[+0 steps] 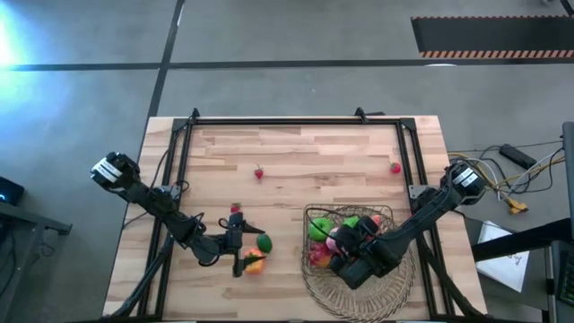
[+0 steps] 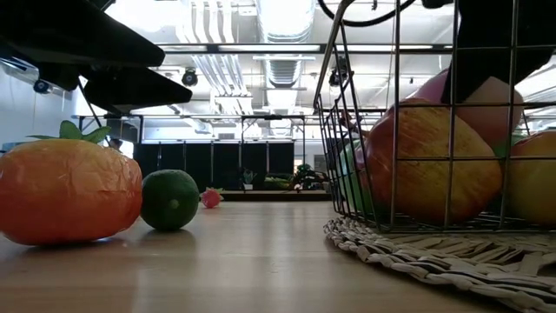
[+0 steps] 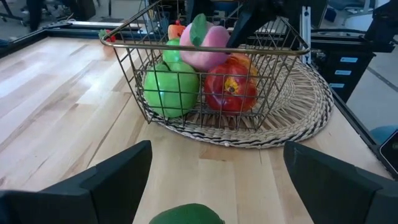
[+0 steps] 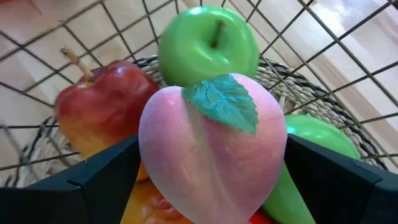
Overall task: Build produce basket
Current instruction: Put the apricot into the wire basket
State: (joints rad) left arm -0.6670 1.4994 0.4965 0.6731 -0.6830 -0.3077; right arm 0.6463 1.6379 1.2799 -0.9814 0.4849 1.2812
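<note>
High view: left gripper [image 1: 240, 247] hovering with jaws spread over round green fruit [image 1: 264, 242]; copper wire basket [image 1: 316, 218] sitting on woven mat [image 1: 395, 301].
Right wrist view: right gripper [image 4: 205, 180] spreading beside pink leaf-topped peach [image 4: 211, 146].

- Light wooden table [image 1: 296, 152], dark-framed.
- Round woven mat [image 1: 401, 289] near the right edge, under the wire basket [image 1: 316, 215].
- Green fruit [image 1: 264, 242] beside orange fruit [image 1: 255, 263], left of centre.
- Small red berries [image 1: 259, 173] farther back.

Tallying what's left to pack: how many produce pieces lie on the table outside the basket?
5: lime and orange fruit by the left gripper, red pieces at. Others may be hidden.
</note>
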